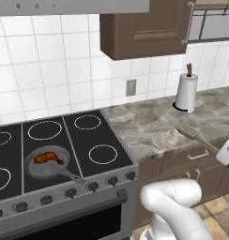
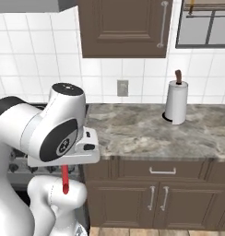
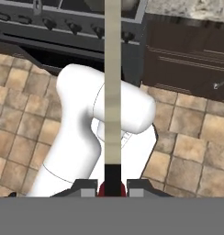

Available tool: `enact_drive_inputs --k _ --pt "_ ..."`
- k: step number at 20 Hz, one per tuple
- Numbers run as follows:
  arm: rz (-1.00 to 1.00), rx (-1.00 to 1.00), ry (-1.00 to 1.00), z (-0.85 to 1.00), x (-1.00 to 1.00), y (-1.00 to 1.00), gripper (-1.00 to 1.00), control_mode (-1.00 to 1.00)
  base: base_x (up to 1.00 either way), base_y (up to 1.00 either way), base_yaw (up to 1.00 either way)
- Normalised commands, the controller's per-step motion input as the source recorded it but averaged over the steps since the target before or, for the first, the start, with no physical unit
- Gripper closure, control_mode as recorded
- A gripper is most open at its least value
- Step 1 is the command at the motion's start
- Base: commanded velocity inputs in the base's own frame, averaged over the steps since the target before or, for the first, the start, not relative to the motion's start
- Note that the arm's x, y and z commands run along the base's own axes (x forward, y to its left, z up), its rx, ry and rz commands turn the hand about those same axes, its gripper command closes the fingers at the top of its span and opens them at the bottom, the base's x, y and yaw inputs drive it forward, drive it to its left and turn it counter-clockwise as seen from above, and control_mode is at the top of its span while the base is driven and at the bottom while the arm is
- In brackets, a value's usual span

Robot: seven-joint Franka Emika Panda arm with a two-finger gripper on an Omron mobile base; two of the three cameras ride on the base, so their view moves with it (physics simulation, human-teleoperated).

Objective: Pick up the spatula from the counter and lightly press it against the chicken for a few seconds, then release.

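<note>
Inspection found the gripper (image 3: pixel 112 187) pressed together on the spatula (image 3: pixel 112 92), its two dark fingers (image 3: pixel 86 187) shut on either side of the red grip, just below a short black section. In the hand view the tool's long axis ran straight up the middle of the frame. The pale tan shaft led away from the fingers, over the tiled floor (image 3: pixel 22 87), and passed the stove front's knobs (image 3: pixel 73 26) at the top edge. In the left base view the spatula (image 1: pixel 188 132) lay on a diagonal. Its flat tan blade pointed up and to the left, against the front part of the grey stone counter (image 1: pixel 149 126), and the shaft sloped down to the right into the hand at the frame's right edge, with the red end showing below. Whether the blade cleared the counter surface could not be told from that view. In the right base view the red grip (image 2: pixel 65 182) hung straight down beneath the hand, and the blade end was hidden behind the arm. The chicken (image 1: pixel 47 158) sat in the grey pan (image 1: pixel 39 170) on the middle part of the black stove (image 1: pixel 79 140), with the pan handle pointing toward the knobs. The spatula was well apart from both, to their right, past the stove's edge. A paper towel roll (image 1: pixel 186 92) stood upright at the back of the counter, beyond the blade.
</note>
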Motion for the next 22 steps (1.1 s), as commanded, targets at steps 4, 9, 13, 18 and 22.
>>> enact_drive_inputs --k 4,9,13,18,22 --pt "0.00 0.00 0.00 0.00 0.00 0.00 1.00 1.00 -0.09 0.61 -0.07" --pt "0.00 0.00 0.00 0.00 0.00 0.00 1.00 1.00 -0.06 0.61 -0.03" --pt "0.00 0.00 0.00 0.00 0.00 0.00 1.00 1.00 0.00 0.53 0.00" --pt "0.00 0.00 0.00 0.00 0.00 0.00 1.00 1.00 0.00 0.42 0.03" --pt "0.00 0.00 0.00 0.00 0.00 0.00 1.00 1.00 0.00 0.36 0.05"
